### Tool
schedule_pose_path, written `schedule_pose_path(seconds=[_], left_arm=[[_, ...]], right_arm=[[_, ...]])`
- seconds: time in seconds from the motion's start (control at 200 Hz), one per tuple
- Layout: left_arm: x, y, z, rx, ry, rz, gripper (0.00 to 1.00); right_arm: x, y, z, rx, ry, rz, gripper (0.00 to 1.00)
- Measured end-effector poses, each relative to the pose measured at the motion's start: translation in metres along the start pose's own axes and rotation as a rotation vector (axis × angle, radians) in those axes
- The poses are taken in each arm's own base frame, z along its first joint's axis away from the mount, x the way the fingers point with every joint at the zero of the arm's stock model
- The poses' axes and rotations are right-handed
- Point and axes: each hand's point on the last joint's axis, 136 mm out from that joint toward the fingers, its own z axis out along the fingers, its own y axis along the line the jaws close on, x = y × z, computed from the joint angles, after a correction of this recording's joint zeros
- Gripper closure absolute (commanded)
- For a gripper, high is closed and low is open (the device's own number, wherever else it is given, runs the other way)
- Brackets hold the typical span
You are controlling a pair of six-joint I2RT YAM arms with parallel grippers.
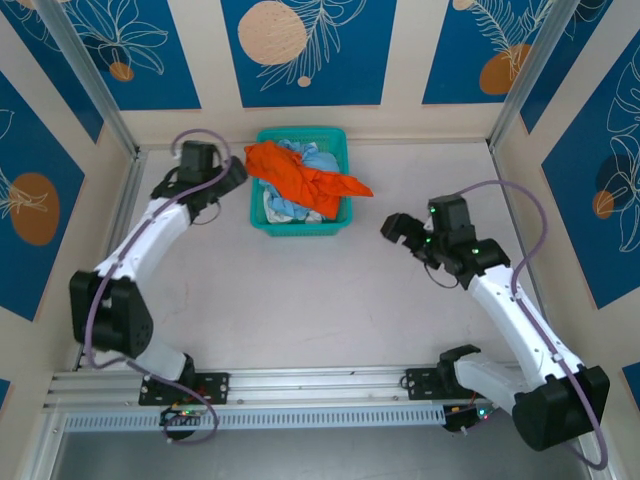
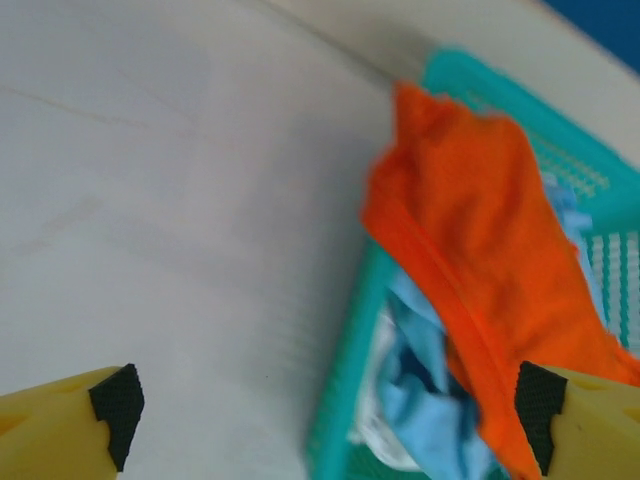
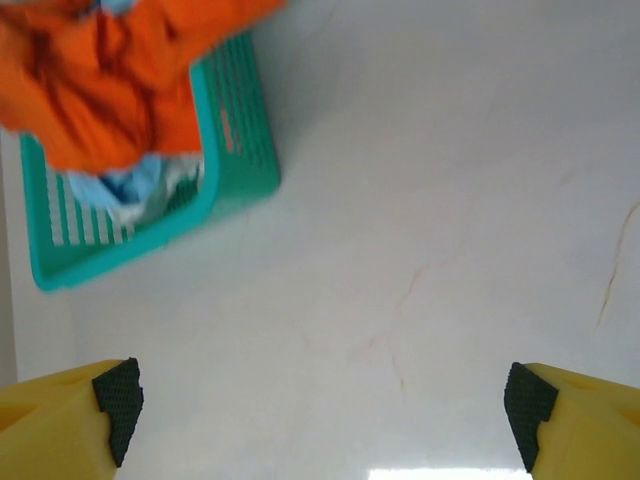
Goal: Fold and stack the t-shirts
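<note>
Orange t-shirt (image 1: 305, 178) lies diagonally across basket (image 1: 300, 228) (one end overhanging rim).

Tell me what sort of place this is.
Probably a robot test booth: patterned wall panels box in a table, a left arm and a right arm are bolted to a metal rail, and a basket holds t-shirts.
</note>
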Motion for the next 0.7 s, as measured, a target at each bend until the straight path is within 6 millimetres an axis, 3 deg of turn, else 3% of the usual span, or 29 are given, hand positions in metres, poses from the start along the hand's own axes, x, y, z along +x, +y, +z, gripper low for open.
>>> schedule_pose_path(seconds=[0.125,0.295,0.45,0.57,0.7], left_arm=[[0.028,-0.055,0.022,0.024,0.103,0.086,0.07],[0.061,-0.098,0.049,0.009,0.209,0.132,0.12],[0.073,-0.119,0.073,-0.004,0.266,0.145,0.29],[0.074,-0.125,0.082,-0.016,0.287,0.150,0.35],[0.076,-0.127,0.089,-0.031,0.311,0.174,0.55]], right_arm=[[0.044,-0.004,0.001,0.047,0.105,-0.041,0.07],[0.086,-0.011,-0.010,0.085,0.185,-0.083,0.08],[0.106,-0.014,-0.019,0.106,0.217,-0.111,0.08],[0.114,-0.019,-0.021,0.137,0.233,-0.125,0.08],[0.116,-0.024,-0.027,0.150,0.223,-0.127,0.08]])
